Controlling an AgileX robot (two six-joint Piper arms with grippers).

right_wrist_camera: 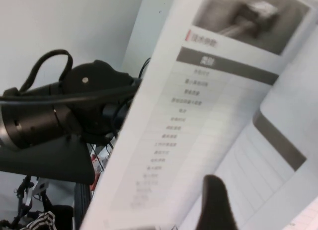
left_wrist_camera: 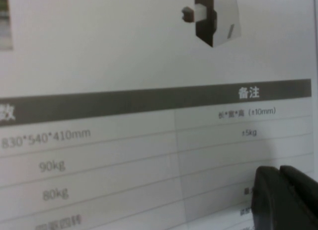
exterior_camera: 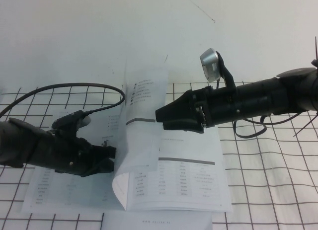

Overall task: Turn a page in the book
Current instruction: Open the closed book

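The book [exterior_camera: 191, 183] lies open on the checked cloth. One page [exterior_camera: 144, 140] stands nearly upright over the spine, curling at its lower edge. My right gripper [exterior_camera: 159, 115] is shut on the page's free edge at mid height. In the right wrist view the page [right_wrist_camera: 169, 125] runs past one dark finger [right_wrist_camera: 213, 205]; the other finger is hidden behind the page. My left gripper [exterior_camera: 111, 158] is shut and rests low on the book's left-hand side, next to the standing page. In the left wrist view its fingertips [left_wrist_camera: 280, 192] lie together on a printed table [left_wrist_camera: 124, 140].
A plain white sheet [exterior_camera: 159, 221] lies at the front edge under the book. The black-gridded cloth [exterior_camera: 268, 180] covers the table. The left arm's cable [exterior_camera: 74, 86] loops behind it. The left arm [right_wrist_camera: 59, 115] shows beyond the page in the right wrist view.
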